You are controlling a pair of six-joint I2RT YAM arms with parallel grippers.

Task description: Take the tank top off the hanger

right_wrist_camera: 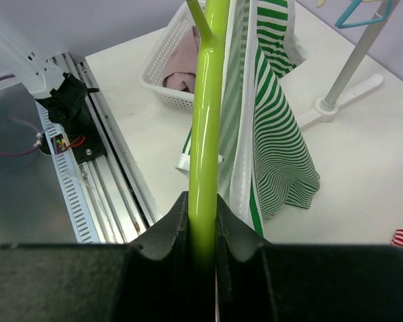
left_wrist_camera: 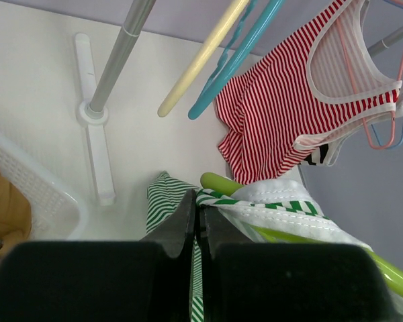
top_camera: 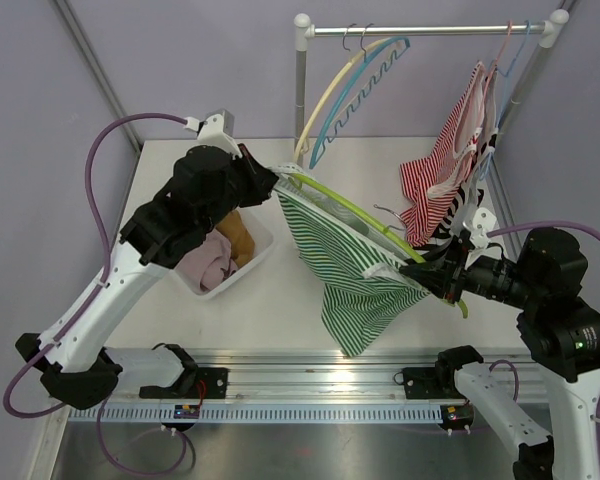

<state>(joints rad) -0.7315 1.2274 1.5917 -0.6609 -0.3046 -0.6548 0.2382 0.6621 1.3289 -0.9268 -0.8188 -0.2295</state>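
Observation:
A green-and-white striped tank top (top_camera: 345,270) hangs over a lime green hanger (top_camera: 365,218) held above the table's middle. My left gripper (top_camera: 270,182) is shut on the tank top's upper left edge; in the left wrist view (left_wrist_camera: 197,211) the striped fabric (left_wrist_camera: 162,198) is pinched between the jaws beside the hanger's end (left_wrist_camera: 218,182). My right gripper (top_camera: 426,274) is shut on the hanger's lower right arm; in the right wrist view (right_wrist_camera: 203,201) the green bar (right_wrist_camera: 207,114) runs up from between the jaws with the tank top (right_wrist_camera: 275,134) draped on its right.
A white basket (top_camera: 250,262) with pink and tan clothes sits at left. A rack (top_camera: 420,30) at the back holds yellow and blue hangers (top_camera: 345,90) and a red striped top (top_camera: 445,175). The rack's foot (left_wrist_camera: 94,121) lies on the table.

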